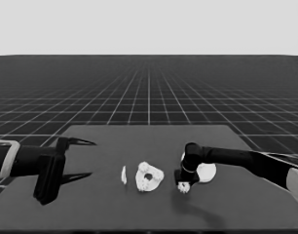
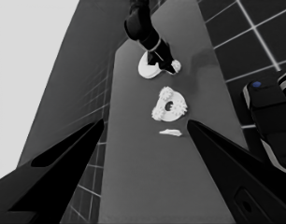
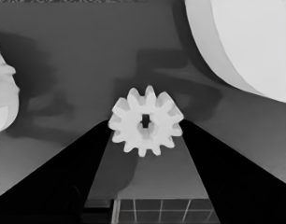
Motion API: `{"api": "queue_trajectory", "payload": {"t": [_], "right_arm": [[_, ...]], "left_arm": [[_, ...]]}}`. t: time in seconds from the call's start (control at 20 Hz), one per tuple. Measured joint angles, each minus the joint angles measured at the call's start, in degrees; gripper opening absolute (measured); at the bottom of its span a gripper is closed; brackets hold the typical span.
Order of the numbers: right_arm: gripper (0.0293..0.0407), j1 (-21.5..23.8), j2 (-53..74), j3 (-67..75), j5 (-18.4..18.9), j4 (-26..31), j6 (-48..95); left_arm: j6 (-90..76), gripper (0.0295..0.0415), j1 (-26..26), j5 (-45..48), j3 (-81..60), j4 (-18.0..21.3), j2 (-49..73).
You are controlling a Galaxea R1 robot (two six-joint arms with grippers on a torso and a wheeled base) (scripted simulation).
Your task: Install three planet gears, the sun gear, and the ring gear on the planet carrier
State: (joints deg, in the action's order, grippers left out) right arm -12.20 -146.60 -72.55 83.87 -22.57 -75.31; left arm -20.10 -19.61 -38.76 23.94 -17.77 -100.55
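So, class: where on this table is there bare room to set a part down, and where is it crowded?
Bare: the table behind the parts, and the front strip. Crowded: the middle row, with thin white piece, smaller round part carrying gears, right pincer on a gear, larger round part. The left pincer waits at the left end.

The smaller round part [image 1: 149,176] lies flat mid-table with gears [image 2: 170,94] on it, one more gear [image 3: 146,121] sits just right of it, and the larger round part [image 1: 207,170] lies farther right.
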Motion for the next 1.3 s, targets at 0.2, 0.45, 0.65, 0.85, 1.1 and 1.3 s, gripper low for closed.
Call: {"api": "queue_trajectory", "payload": {"t": [0.2, 0.45, 0.65, 0.85, 1.1, 1.3], "right_arm": [[0.031, 7.7, 1.89, 5.96, 3.29, 7.4, -3.19], [0.031, 12.44, 2.2, 7.19, 4.17, 11.83, -3.94], [0.031, 13.22, -7.7, -0.98, 5.19, 12.51, -8.46], [0.031, 13.76, -26.86, -19.72, 4.74, 13.17, -6.03], [0.031, 13.76, -29.14, -23.34, 4.55, 13.25, -4.74], [0.031, 7.42, -30.12, -26.99, 2.83, 7.21, -2.45]], "left_arm": [[0.0, 0.0385, 0.0, 0.0, 0.0, 0.0, 0.0], [0.0, 0.0385, 0.0, 0.0, 0.0, 0.0, 0.0], [0.0, 0.0385, 0.0, 0.0, 0.0, 0.0, 0.0], [0.0, 0.0385, 0.0, 0.0, 0.0, 0.0, 0.0], [0.0, 0.0385, 0.0, 0.0, 0.0, 0.0, 0.0], [0.0, 0.0385, 0.0, 0.0, 0.0, 0.0, 0.0]]}}
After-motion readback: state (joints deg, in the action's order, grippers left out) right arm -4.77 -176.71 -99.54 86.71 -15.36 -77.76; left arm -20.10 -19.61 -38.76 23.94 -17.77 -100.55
